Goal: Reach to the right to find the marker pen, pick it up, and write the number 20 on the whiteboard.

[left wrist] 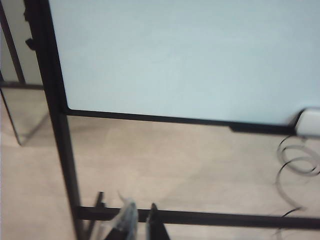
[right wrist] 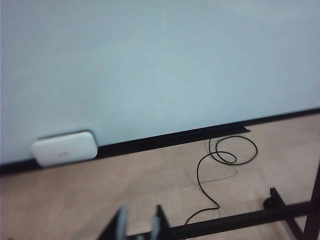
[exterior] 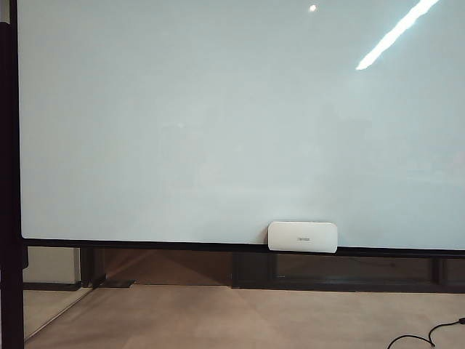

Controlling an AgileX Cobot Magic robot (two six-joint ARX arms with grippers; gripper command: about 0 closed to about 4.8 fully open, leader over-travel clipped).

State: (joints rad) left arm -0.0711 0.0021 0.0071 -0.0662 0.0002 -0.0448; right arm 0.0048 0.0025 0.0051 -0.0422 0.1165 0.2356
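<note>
My left gripper [left wrist: 136, 220] is only peeking in at the edge of its wrist view, fingers close together with a narrow gap and nothing between them. Same story for my right gripper [right wrist: 140, 222]: just the tips show, nearly together, a slim gap, holding nothing. Neither one turns up in the exterior view at all.

Past the left gripper there's a black stand bar [left wrist: 210, 218] running across, then pale wooden floor [left wrist: 165, 165], and a loop of thin cable [left wrist: 297, 165] off to one side. Past the right gripper I get more floor and a black cable [right wrist: 220, 165] curling into a coil.

Beyond that, the whiteboard [exterior: 218, 123] fills pretty much everything, glossy white with a thin dark frame, ceiling lights reflecting near its top corner. Its surface is blank as far as I can see. A small white eraser pad [exterior: 302, 237] sits on the board's lower edge, right of the middle. The marker pen isn't visible in any view.
</note>
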